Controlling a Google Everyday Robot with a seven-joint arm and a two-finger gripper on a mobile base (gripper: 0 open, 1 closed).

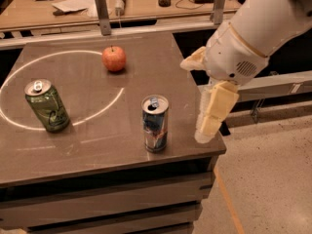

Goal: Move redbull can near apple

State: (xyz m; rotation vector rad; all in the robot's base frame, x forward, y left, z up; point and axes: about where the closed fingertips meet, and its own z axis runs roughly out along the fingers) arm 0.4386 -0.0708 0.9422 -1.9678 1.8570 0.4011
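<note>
Hanging at the right edge of the desk [97, 147], the claw [212, 113] is near the upright redbull can [155, 124], not touching; it is released, not clenched. The apple [114, 58] lies well apart, farther back.

Thick white arm [273, 18], smooth and rounded, swelling into a bulbous wrist housing. Thin tan seam ringing the housing, small dotted grille patch on its side. Below that, the gripper [196, 101], hanging at the right edge of the table [97, 145]: pale cream fingers [217, 104], blocky and segmented, spread well apart.
</note>
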